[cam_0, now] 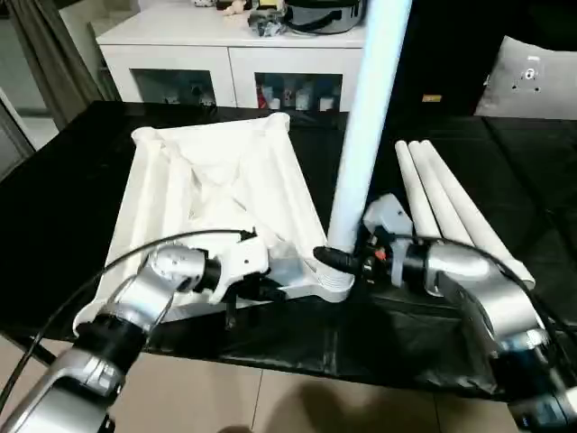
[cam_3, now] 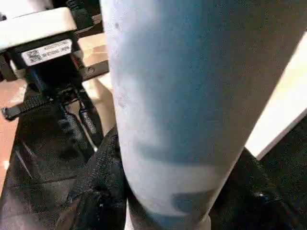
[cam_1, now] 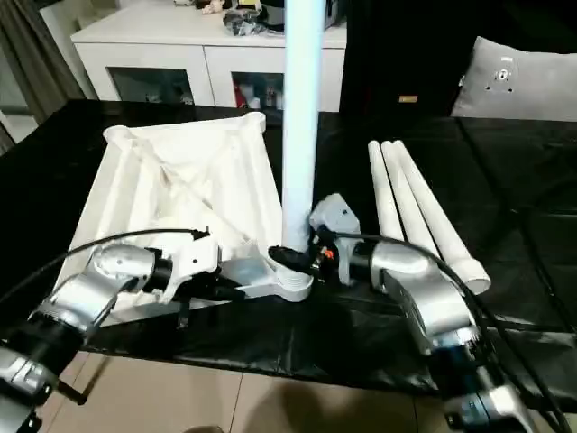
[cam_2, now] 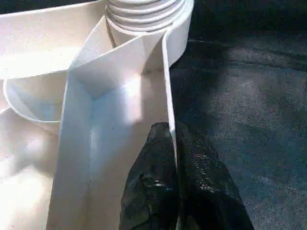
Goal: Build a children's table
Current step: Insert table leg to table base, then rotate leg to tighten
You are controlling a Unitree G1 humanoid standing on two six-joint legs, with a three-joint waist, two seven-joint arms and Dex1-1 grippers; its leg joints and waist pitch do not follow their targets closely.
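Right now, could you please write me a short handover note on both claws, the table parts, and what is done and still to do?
Left claw: shut, pinching the near rim wall of the upside-down table top, holding it on the black work surface.
Right claw: closed around the base of the upright leg, which stands in the near right corner socket.
Done: one leg is in its socket; whether it is fully seated cannot be judged.
Left: three legs lie side by side on the surface to the right of the top; each still needs fitting into a corner socket, then the table turned upright.
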